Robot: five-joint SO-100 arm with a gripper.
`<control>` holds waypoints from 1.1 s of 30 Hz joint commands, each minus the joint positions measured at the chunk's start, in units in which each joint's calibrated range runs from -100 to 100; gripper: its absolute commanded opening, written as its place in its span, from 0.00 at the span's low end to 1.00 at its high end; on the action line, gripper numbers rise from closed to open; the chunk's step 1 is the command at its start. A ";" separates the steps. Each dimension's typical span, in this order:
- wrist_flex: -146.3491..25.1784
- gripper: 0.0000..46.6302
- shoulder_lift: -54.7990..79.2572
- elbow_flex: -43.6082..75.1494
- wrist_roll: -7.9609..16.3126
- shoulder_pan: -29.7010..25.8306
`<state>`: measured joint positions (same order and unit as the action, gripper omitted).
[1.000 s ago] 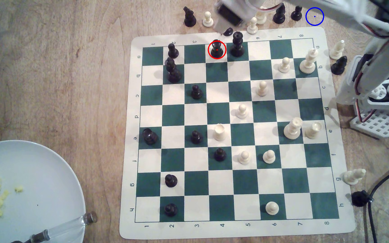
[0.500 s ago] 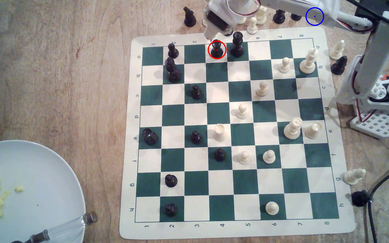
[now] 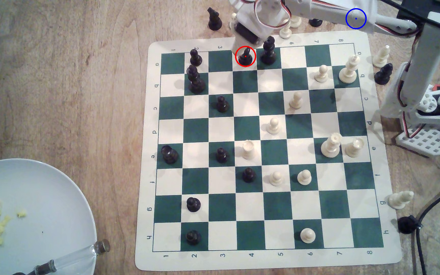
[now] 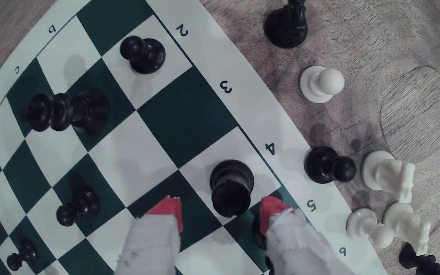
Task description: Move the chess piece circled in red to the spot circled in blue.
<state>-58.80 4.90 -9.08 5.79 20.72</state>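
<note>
In the wrist view the fingers [image 4: 220,211] stand apart, their red-tipped, white-wrapped ends on either side of the chess piece [image 4: 230,189] with a gap showing between each tip and the piece's glossy black body. The chess piece stands upright on a white square in the edge row of the chessboard [image 4: 187,119], just inside the border numeral 4.

In the exterior view the chess piece [image 3: 245,58] sits inside the red ring on that same square, and the white gripper body covers its far side. Just to the exterior view's right, on the neighbouring green square, stands a tall black piece [image 3: 268,51] with a crowned top.

Beyond the board's edge, on the bare counter [image 3: 55,79], captured pieces stand in a loose row: a black pawn [image 4: 328,166] near the numeral 4, a white pawn [image 4: 320,84] further along, and white knights [image 4: 388,174] clustered close by.

Further off, toward the exterior view's upper right, the spot [image 3: 356,18] is marked by a blue ring; the arm [image 3: 327,10] crosses under the ring there, so the wood below is mostly hidden.
</note>
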 commanded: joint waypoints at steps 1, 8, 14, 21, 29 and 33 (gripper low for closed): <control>1.23 0.35 -1.17 0.02 0.15 0.20; 3.03 0.35 -1.17 -1.98 0.20 -0.27; 3.77 0.34 -0.06 -2.25 0.24 -0.58; 4.75 0.34 1.04 -2.25 0.59 -1.05; 5.49 0.34 1.72 -2.07 0.54 -0.89; 6.14 0.33 1.97 -2.07 0.54 -0.74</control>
<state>-53.47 7.75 -12.25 6.28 19.84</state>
